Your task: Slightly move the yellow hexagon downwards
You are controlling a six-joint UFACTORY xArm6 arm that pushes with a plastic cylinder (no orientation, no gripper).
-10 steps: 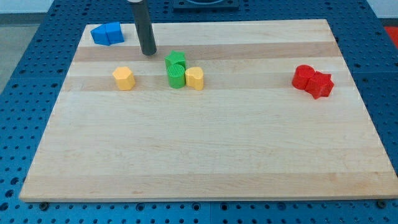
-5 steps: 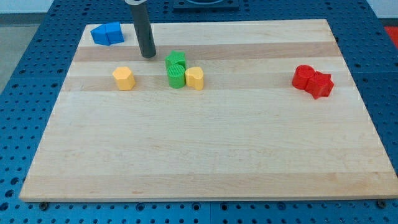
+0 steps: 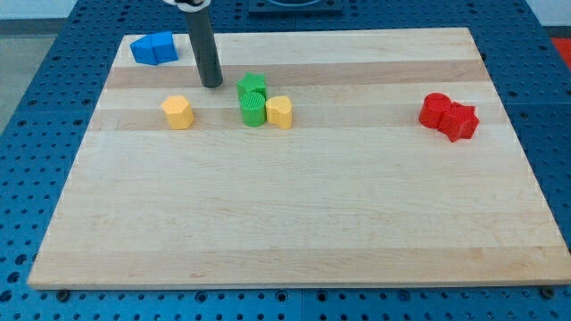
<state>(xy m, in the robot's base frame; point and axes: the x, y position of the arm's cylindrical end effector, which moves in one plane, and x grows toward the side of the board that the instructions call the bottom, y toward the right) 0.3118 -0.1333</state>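
My tip [image 3: 212,85] rests on the wooden board [image 3: 294,223] near the view's top left. An orange-yellow block [image 3: 178,112], roughly hexagonal, lies below and to the left of the tip, apart from it. A second, paler yellow block [image 3: 279,112] lies to the right and touches a ribbed green block [image 3: 254,109]. Which of the two yellow blocks is the hexagon is clear: the left one. Another green block [image 3: 252,85] sits just above the ribbed one, a little right of the tip.
Two blue blocks [image 3: 153,48] sit together at the board's top left corner, left of the rod. Two red blocks [image 3: 449,116] sit together at the right side. A blue perforated table surrounds the board.
The tip has slid a little towards the view's bottom, closer to the row of yellow and green blocks. No block has moved.
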